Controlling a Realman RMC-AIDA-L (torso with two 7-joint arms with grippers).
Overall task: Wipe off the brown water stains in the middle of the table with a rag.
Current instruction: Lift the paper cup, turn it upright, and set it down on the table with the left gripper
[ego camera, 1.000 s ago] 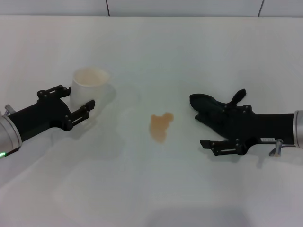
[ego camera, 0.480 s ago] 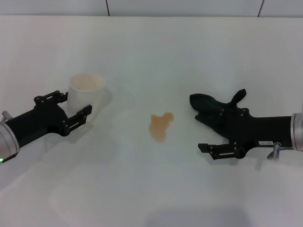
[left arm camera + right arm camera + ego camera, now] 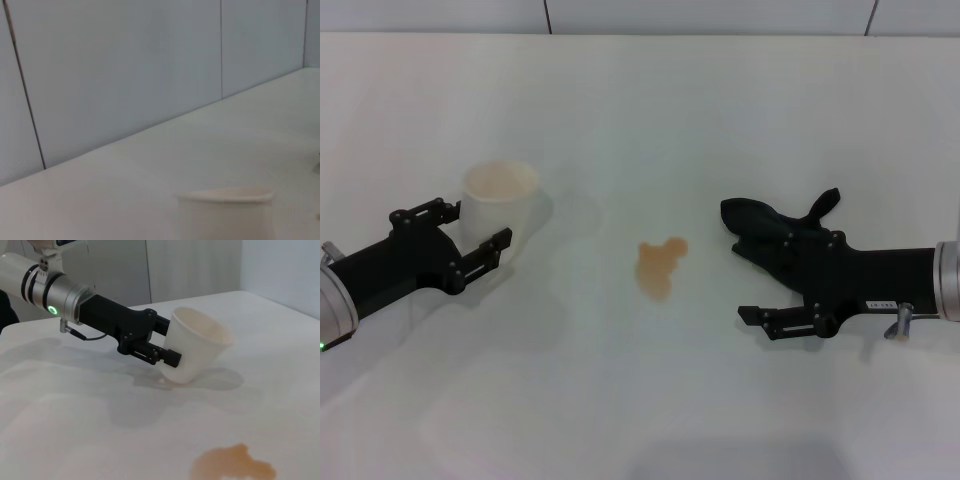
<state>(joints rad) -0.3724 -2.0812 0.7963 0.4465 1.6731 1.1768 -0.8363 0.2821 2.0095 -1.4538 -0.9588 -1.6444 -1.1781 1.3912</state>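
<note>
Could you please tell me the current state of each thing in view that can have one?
cup: tilted, clamped between the fingers of the left end effector, its bottom edge close to the table.
brown water stains: unwiped, in mid-table.
rag: crumpled, lying on the table, partly under the right arm.
right end effector: open, one finger over the rag, not closed on it.

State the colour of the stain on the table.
Orange-brown: the brown water stains on the white table, clearest in the head view.
</note>
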